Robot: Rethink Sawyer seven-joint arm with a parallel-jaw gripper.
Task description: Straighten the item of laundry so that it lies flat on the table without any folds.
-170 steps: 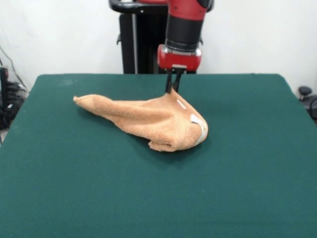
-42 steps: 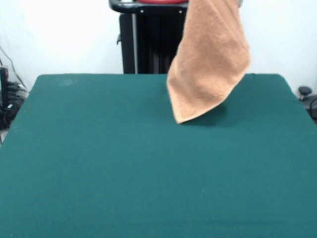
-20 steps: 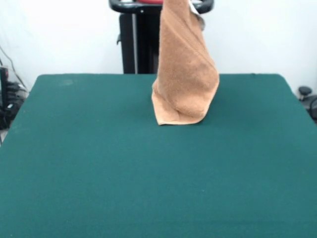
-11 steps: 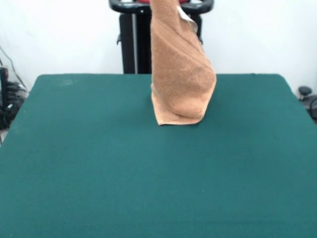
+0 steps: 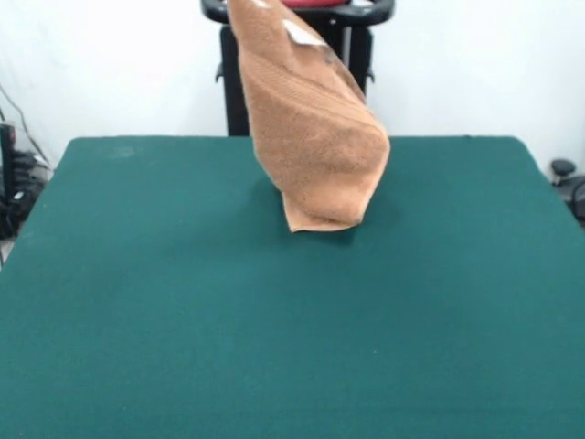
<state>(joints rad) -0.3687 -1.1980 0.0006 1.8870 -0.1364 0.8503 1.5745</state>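
One orange towel (image 5: 311, 137) is seen hanging down from the top of the picture, leaning over, with its bottom end touching the green table (image 5: 183, 329) and a white label (image 5: 302, 35) near its top. The gripper is not seen above the towel, so whether it is pinched or apart cannot be told. One black stand (image 5: 239, 82) is seen behind the towel, partly hidden by it.

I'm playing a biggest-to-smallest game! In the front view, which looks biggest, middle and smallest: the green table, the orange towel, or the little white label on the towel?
1. The dark green felt-like table, biggest by far.
2. The orange-tan terry towel, hanging with its lower end on the table.
3. The small white label near the towel's top, smallest.
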